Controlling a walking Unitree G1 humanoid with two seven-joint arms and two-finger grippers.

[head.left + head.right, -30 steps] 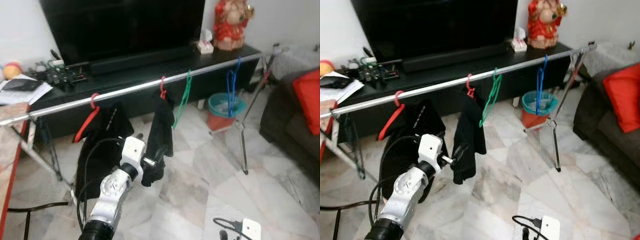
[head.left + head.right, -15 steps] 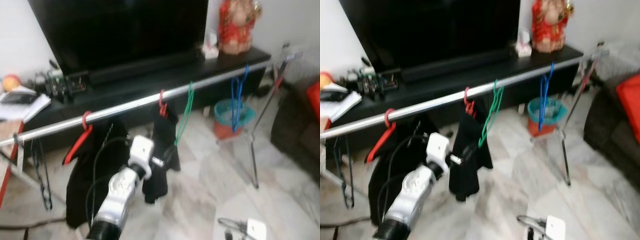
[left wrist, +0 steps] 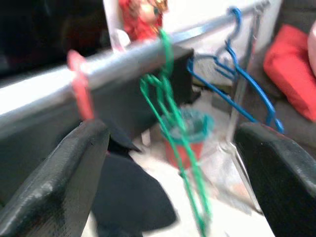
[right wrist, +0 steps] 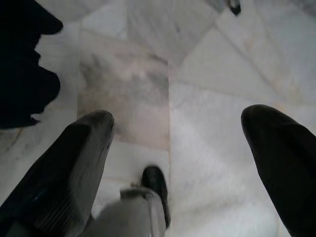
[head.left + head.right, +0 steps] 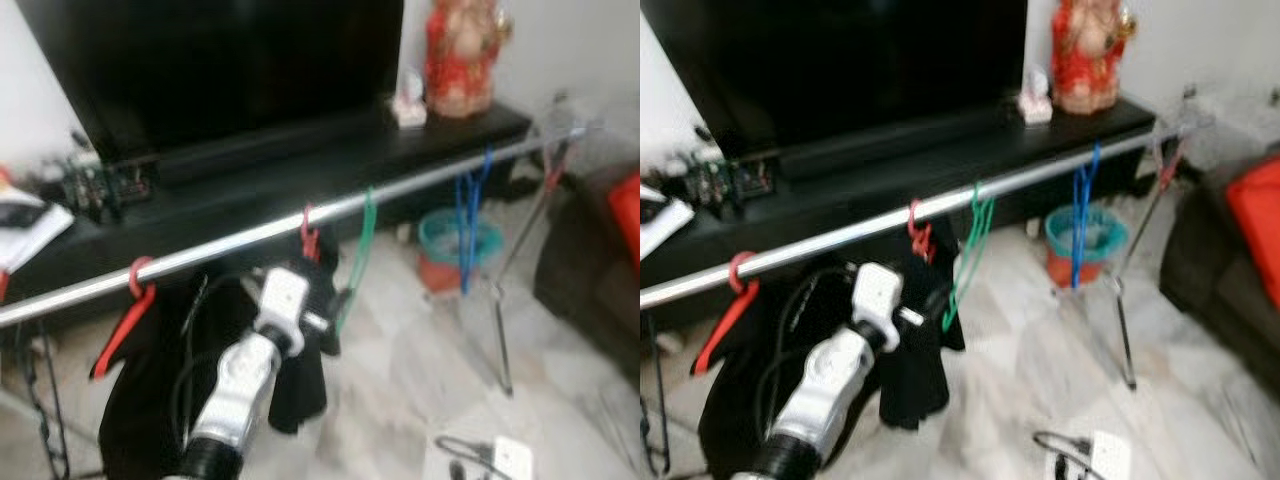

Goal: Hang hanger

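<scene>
Two black fingers of my left gripper (image 3: 168, 192) stand wide apart with nothing between them, released, pointing toward the clothes rail (image 5: 250, 236). My silver left arm (image 5: 240, 375) reaches up from low in the head view, its wrist just below the rail. My right gripper (image 4: 173, 163) hangs idle, its fingers also spread and empty, above the pale marble floor (image 4: 207, 98).

Just beyond my left wrist, a black garment (image 5: 300, 370) hangs from a red hanger (image 5: 308, 235) hooked on the rail. Right beside it, on my right, a green hanger (image 5: 358, 255) hangs bare from the rail; in the left wrist view it (image 3: 175, 133) sits between my two fingers but farther off, not touched. On my left a second red hanger (image 5: 125, 315) carries another dark garment (image 5: 150, 400). Farther along the rail to my right a blue hanger (image 5: 472, 215) hangs bare.

Low in the head views is the white wrist of my right gripper. Behind the rail stand a teal and red bin (image 5: 455, 250), a low black cabinet (image 5: 300, 170), a dark television (image 5: 220, 70) and a red figurine (image 5: 462, 55). The head views are blurred.
</scene>
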